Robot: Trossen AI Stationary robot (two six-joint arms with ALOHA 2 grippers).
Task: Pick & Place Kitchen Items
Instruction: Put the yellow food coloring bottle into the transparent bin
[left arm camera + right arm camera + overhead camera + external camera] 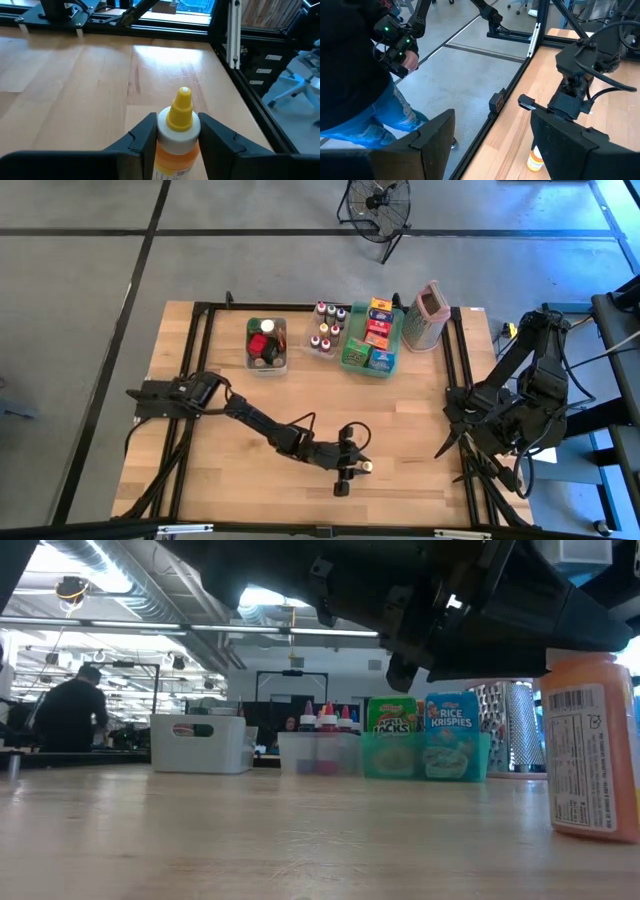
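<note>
A small orange bottle [176, 150] with a white collar and a yellow pointed cap stands upright on its base on the wooden table [240, 470], near the front edge right of the middle. It also shows in the low view as the orange bottle [592, 755]. My left gripper [357, 465] reaches it from the table's left, with one finger on each side. My right gripper [495, 150] hangs open and high over the table's right side, holding nothing. The other kitchen items sit in containers at the far side. My left gripper pinches the bottle between its two fingers [145, 137], at the white collar and upper body [164, 136] just below the yellow cap. The fingers come almost level from the table's left, tipped slightly down. The bottle stays upright, its base on the table.
At the far side stand a white bin of jars [266, 345], a clear bin of small bottles [327, 330], a green tray of food boxes [373, 340] and a pinkish grater [428, 315]. Black frame rails [458, 350] run along the sides. A person [355, 75] stands beside the table.
</note>
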